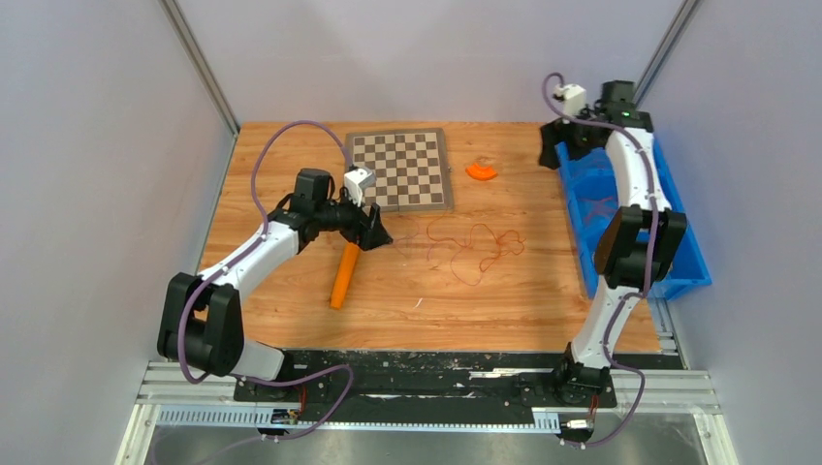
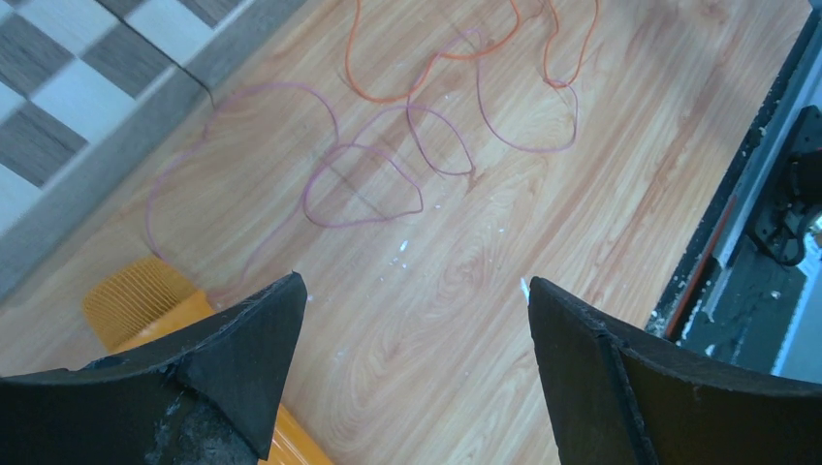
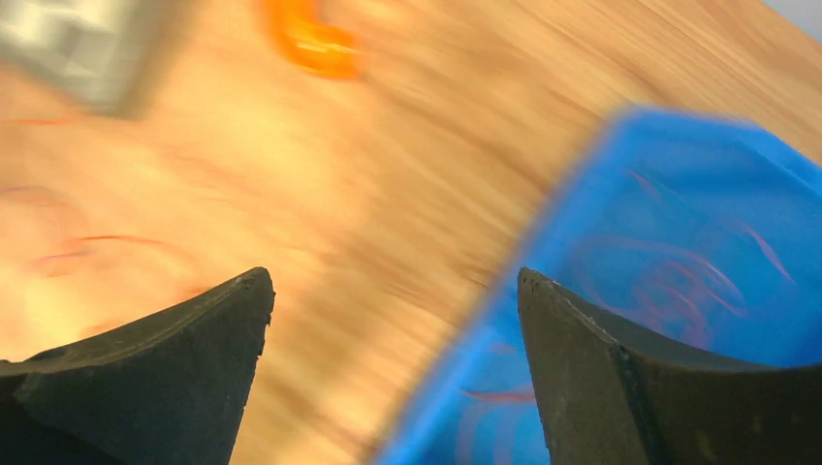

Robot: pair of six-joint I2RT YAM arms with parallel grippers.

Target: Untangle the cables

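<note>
The cables (image 1: 475,247) lie in a loose tangle of thin orange and reddish loops on the wooden table, right of centre. In the left wrist view the orange loops (image 2: 456,58) and paler reddish loops (image 2: 363,184) lie ahead of my left gripper (image 2: 415,291). It is open, empty and well above the wood. In the top view my left gripper (image 1: 380,235) sits just left of the tangle. My right gripper (image 1: 551,160) hangs open and empty at the far right, over the blue bin's left rim (image 3: 393,281). Thin reddish strands (image 3: 669,281) lie in the bin.
An orange marker-shaped stick (image 1: 343,276) lies under the left gripper, its ribbed end (image 2: 145,300) by the left finger. A chessboard (image 1: 400,170) is at the back. A small orange piece (image 1: 481,171) lies right of it. The blue bin (image 1: 679,281) runs along the right edge.
</note>
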